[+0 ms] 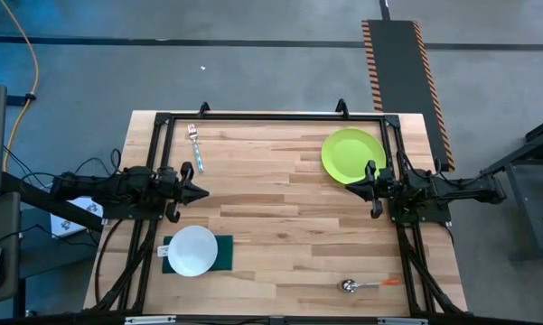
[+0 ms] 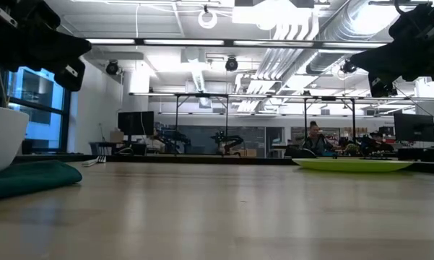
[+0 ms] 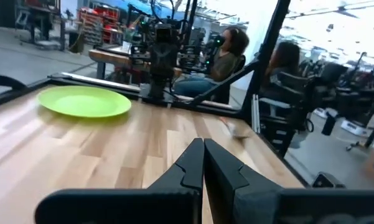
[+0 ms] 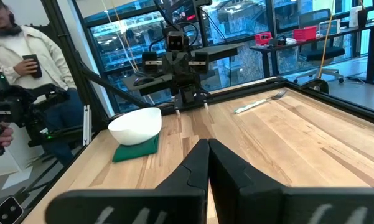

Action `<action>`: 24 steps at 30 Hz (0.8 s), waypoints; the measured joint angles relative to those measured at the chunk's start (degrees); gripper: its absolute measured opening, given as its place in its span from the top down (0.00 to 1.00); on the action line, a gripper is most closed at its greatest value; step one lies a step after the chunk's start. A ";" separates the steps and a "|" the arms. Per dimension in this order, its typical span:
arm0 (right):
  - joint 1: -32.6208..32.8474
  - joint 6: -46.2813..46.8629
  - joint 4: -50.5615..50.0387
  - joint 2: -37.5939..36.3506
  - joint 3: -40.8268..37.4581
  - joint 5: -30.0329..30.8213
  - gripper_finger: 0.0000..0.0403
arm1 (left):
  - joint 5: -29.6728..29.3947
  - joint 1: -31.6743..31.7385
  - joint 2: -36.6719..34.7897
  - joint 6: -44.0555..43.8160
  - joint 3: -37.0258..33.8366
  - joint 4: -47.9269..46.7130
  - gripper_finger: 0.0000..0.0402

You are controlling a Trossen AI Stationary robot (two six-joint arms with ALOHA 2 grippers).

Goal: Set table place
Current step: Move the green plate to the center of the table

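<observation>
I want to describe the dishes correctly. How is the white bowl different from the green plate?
The bowl is white and deep; the plate is lime green and flat. The bowl sits on a dark green cloth, while the plate lies directly on the table. Both are round and look empty.

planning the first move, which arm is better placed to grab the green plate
Probably the right. The right gripper sits beside the green plate, while the left gripper waits across the table, nearer the white bowl and fork.
</observation>
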 joint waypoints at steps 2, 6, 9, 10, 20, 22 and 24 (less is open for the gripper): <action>0.00 0.00 0.00 0.00 0.00 0.00 1.00 | -2.51 0.00 0.00 -0.56 0.00 0.29 1.00; 0.00 0.00 0.00 0.00 0.00 0.02 1.00 | -6.46 0.00 0.01 -3.57 0.00 3.99 1.00; -0.02 0.00 0.00 0.00 0.00 0.02 1.00 | -9.25 0.00 0.02 -3.51 0.00 9.48 1.00; 0.00 -0.01 0.00 0.00 0.00 0.02 1.00 | -10.67 0.00 0.07 -3.49 0.00 11.83 1.00; -0.02 -0.02 0.00 -0.02 -0.02 0.04 1.00 | -16.22 0.00 9.23 -5.01 4.08 35.00 1.00; -0.01 -0.01 0.01 -0.01 0.00 0.07 1.00 | -16.49 0.02 12.59 -3.64 7.48 35.08 1.00; 0.00 -0.02 0.00 0.00 -0.02 0.07 1.00 | -16.44 0.00 16.19 -2.28 11.45 34.65 1.00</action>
